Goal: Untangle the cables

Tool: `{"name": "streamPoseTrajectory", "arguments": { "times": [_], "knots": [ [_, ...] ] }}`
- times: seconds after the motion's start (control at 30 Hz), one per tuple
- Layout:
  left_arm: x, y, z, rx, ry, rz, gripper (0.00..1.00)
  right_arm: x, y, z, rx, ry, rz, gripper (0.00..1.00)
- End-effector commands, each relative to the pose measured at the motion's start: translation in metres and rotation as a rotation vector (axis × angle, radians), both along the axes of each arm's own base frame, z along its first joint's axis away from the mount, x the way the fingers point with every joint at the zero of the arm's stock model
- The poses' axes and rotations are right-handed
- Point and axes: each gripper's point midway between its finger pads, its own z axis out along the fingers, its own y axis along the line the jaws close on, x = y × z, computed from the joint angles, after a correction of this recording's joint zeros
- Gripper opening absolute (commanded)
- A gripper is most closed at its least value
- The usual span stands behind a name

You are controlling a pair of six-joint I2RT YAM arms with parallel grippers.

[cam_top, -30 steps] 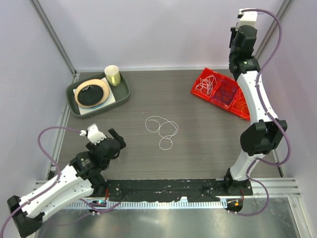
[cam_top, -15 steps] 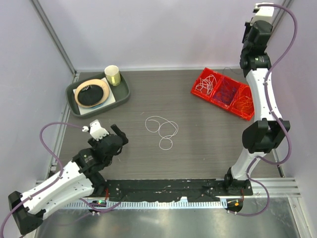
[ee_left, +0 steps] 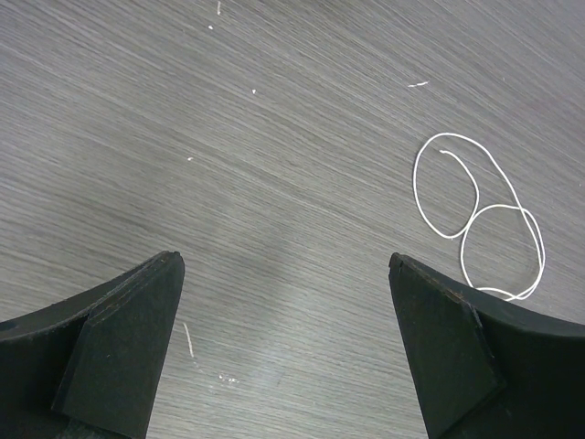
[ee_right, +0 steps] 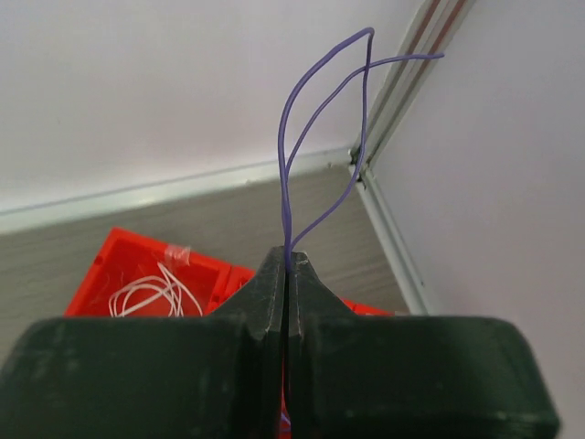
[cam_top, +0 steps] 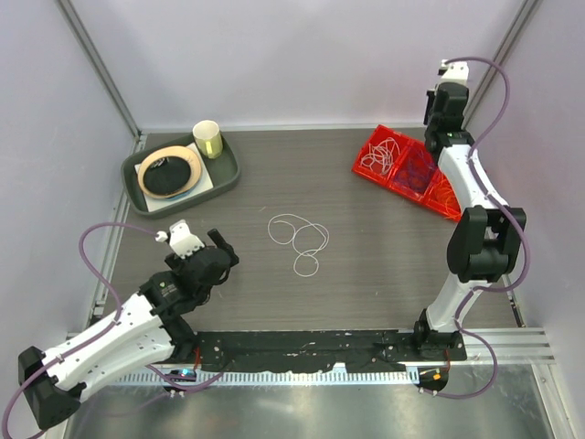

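The top view looks down from high over the near edge onto the whole table [cam_top: 366, 265]. The left wrist view sits close over it, facing down, and shares the white cable [ee_left: 475, 212] with the top view. The right wrist view, raised, faces the back right corner; its red tray [ee_right: 119, 261] also shows from above.

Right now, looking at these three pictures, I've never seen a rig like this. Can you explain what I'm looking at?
Two robot arms are bolted at the near edge of a table. One picture looks down on both arms. The other two come from a camera on each wrist, looking past its own fingers. The left gripper is open and empty, near a loose white cable. The right gripper, raised at the far right, is shut on a purple cable above a red tray holding more cables. A green tray sits far left.
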Motion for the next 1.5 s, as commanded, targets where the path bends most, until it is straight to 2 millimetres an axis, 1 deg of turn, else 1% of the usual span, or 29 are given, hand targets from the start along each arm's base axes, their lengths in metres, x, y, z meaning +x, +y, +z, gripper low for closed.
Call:
{"name": "streamPoseTrajectory", "arguments": {
  "times": [0.0,0.03,0.1,0.13,0.2,0.23,0.33,0.37,0.53,0.7,0.9,1.03,1.13,1.17,1.2,1.27,1.37,1.47],
  "knots": [
    [0.007,0.000,0.020,-0.037,-0.063,0.025,1.00,-0.005,-0.001,0.024,0.055,-0.139,-0.028,0.01],
    [0.007,0.000,0.019,-0.039,-0.064,0.026,1.00,-0.008,-0.001,0.009,0.066,-0.117,-0.036,0.01],
    [0.006,0.000,0.018,-0.044,-0.066,0.026,1.00,-0.007,0.002,-0.002,0.094,-0.125,-0.023,0.01],
    [0.006,0.000,0.020,-0.050,-0.071,0.026,1.00,-0.007,0.003,-0.019,0.098,-0.091,-0.022,0.01],
    [0.006,0.000,0.020,-0.053,-0.069,0.023,1.00,-0.003,0.009,-0.035,0.151,-0.069,-0.009,0.01],
    [0.006,0.000,0.020,-0.052,-0.068,0.023,1.00,-0.001,0.009,-0.050,0.164,-0.042,-0.015,0.01],
    [0.005,0.000,0.017,-0.052,-0.064,0.022,1.00,0.000,0.013,-0.078,0.240,0.005,-0.036,0.01],
    [0.004,0.000,0.017,-0.053,-0.063,0.021,1.00,0.001,0.014,-0.091,0.262,0.024,-0.044,0.01],
    [0.003,0.002,0.016,-0.050,-0.065,0.022,1.00,-0.001,0.021,-0.133,0.368,0.079,-0.072,0.01],
    [0.002,0.006,0.015,-0.048,-0.070,0.027,1.00,-0.004,0.026,-0.164,0.445,0.124,-0.097,0.01],
    [0.001,0.008,0.014,-0.054,-0.080,0.030,1.00,-0.015,0.033,-0.187,0.543,0.167,-0.137,0.01],
    [0.000,0.007,0.013,-0.053,-0.075,0.025,1.00,-0.026,0.027,-0.205,0.560,0.193,-0.211,0.01],
    [-0.001,0.005,0.010,-0.052,-0.061,0.013,1.00,-0.027,0.027,-0.216,0.572,0.207,-0.224,0.01],
    [-0.001,0.005,0.010,-0.053,-0.059,0.011,1.00,-0.026,0.026,-0.221,0.576,0.216,-0.229,0.01],
    [-0.001,0.004,0.010,-0.054,-0.059,0.010,1.00,-0.030,0.027,-0.229,0.580,0.247,-0.242,0.01],
    [-0.001,0.003,0.010,-0.058,-0.057,0.006,1.00,-0.032,0.027,-0.238,0.597,0.266,-0.255,0.01],
    [-0.002,0.004,0.010,-0.058,-0.056,0.003,1.00,-0.033,0.027,-0.239,0.606,0.271,-0.260,0.01],
    [-0.002,0.005,0.012,-0.054,-0.063,0.002,1.00,-0.031,0.027,-0.224,0.592,0.252,-0.240,0.02]
  ]
}}
